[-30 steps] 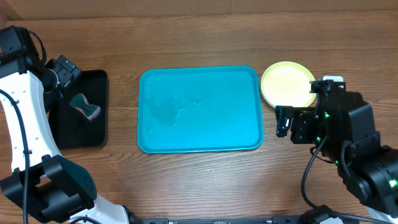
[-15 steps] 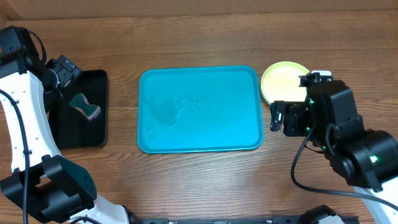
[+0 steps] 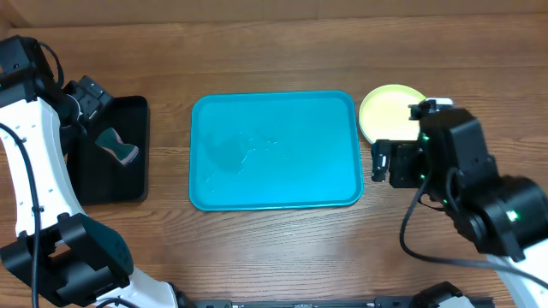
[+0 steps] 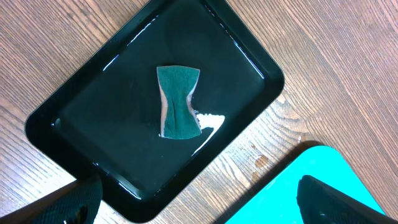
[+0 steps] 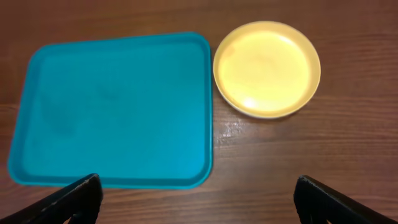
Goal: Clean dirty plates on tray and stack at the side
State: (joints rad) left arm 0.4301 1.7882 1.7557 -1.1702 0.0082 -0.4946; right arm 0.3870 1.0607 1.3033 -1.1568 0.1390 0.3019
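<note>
The turquoise tray (image 3: 274, 151) lies in the middle of the table with nothing on it; it also shows in the right wrist view (image 5: 115, 106) and at the corner of the left wrist view (image 4: 292, 186). A yellow-green plate (image 3: 387, 111) sits on the table just right of the tray, also seen in the right wrist view (image 5: 267, 67). Whether other plates lie under it I cannot tell; no blue or white plate shows. My right gripper (image 3: 383, 162) is open and empty, hovering below the plate beside the tray's right edge. My left gripper (image 3: 86, 98) is open and empty above the black tray.
A small black tray (image 3: 110, 150) stands at the left with a green sponge (image 3: 117, 146) in it, also seen in the left wrist view (image 4: 178, 102). Bare wooden table surrounds the trays.
My right arm has shifted left and up towards the tray's right edge, covering more of the yellow-green plate from overhead. The left arm has not moved.
</note>
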